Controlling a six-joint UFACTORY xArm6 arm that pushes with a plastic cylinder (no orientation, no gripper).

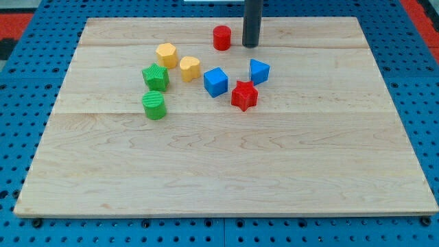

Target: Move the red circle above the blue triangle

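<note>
The red circle (221,38) stands near the view's top, a little left of centre. The blue triangle (258,71) lies below and to the right of it. My tip (250,45) rests on the board just right of the red circle, with a small gap between them, and above the blue triangle.
A red star (244,95) and a blue cube (215,81) lie close to the blue triangle. A yellow hexagon (167,55), a yellow heart-like block (190,68), a green block (156,77) and a green cylinder (154,106) sit to the left. The wooden board (226,165) lies on a blue pegboard.
</note>
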